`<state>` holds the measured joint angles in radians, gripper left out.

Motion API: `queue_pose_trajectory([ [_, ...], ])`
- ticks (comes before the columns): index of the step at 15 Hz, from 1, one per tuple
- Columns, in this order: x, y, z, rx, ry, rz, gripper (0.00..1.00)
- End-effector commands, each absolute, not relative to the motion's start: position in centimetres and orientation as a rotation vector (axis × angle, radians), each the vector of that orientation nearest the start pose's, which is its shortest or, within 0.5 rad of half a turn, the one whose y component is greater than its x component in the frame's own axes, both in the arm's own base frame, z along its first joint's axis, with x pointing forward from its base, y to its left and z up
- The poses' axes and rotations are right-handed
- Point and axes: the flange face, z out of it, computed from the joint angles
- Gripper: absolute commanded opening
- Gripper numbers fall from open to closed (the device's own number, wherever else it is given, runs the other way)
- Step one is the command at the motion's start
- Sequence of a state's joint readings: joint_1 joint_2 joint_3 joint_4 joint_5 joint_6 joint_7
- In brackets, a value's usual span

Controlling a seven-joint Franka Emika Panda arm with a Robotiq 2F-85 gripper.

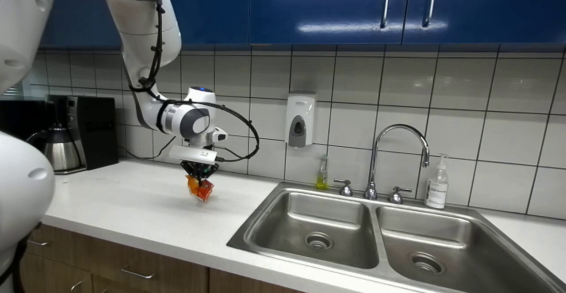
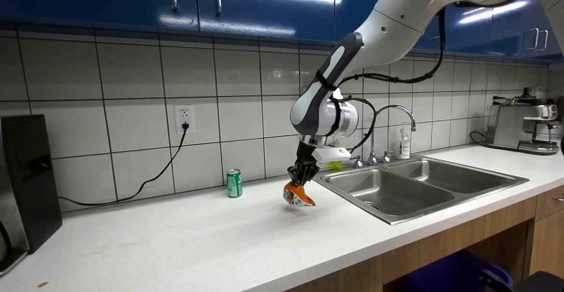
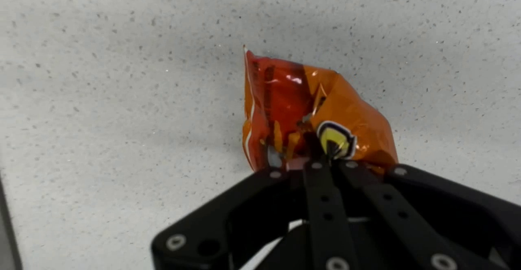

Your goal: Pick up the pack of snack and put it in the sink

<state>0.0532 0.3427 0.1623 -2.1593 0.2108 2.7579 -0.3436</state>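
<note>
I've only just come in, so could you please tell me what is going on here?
A white-and-grey robot arm has a crinkly orange-red packet pinched in its black two-fingered gripper, resting on or just above the white speckled countertop; I cannot tell which. The packet is meant for the stainless-steel double-basin sink and has not reached it yet.

Sink (image 1: 381,240) in both exterior views

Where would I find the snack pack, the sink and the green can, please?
Snack pack (image 3: 344,102): wrist view, on its orange part.
Sink (image 1: 380,240): in an exterior view, its middle divider.
Green can (image 2: 234,183): in an exterior view, its side.
</note>
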Motion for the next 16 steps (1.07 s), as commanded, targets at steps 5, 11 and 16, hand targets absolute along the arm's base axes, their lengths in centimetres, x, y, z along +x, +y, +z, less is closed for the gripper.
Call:
queue_pose_trajectory([
  [5,56.6,7.4,30.5,-2.999,-0.359,-0.392,0.00],
  [11,55.0,2.0,32.5,-3.042,-0.178,-0.404,0.00],
  [16,53.4,-2.2,33.6,-3.064,-0.053,-0.429,0.00],
])
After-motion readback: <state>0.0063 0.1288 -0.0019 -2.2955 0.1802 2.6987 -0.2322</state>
